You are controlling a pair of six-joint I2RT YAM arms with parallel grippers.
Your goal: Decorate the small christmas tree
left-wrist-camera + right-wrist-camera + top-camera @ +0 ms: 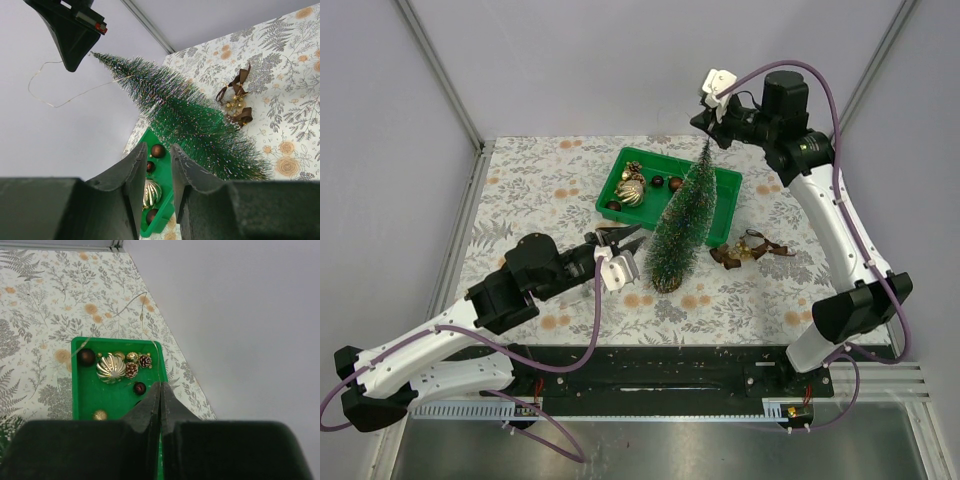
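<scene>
The small christmas tree point(682, 225) stands on its base on the patterned table, tilted a little, just in front of the green tray point(720, 190). My right gripper point(708, 122) hangs just above the tree's tip, shut on a thin gold wire point(142, 315). In the left wrist view that wire point(55, 102) loops down from the right gripper point(75, 64) to the tree point(195, 125). My left gripper point(620, 240) is raised at the tree's left side, open, with nothing between its fingers point(132, 170).
The tray point(80, 400) holds a gold ribbed ball point(111, 367), pine cones point(138, 364), dark brown balls point(86, 357) and a small gold ball point(99, 415). A brown ribbon bow with gold beads point(750, 248) lies on the table right of the tree. Grey walls enclose the table.
</scene>
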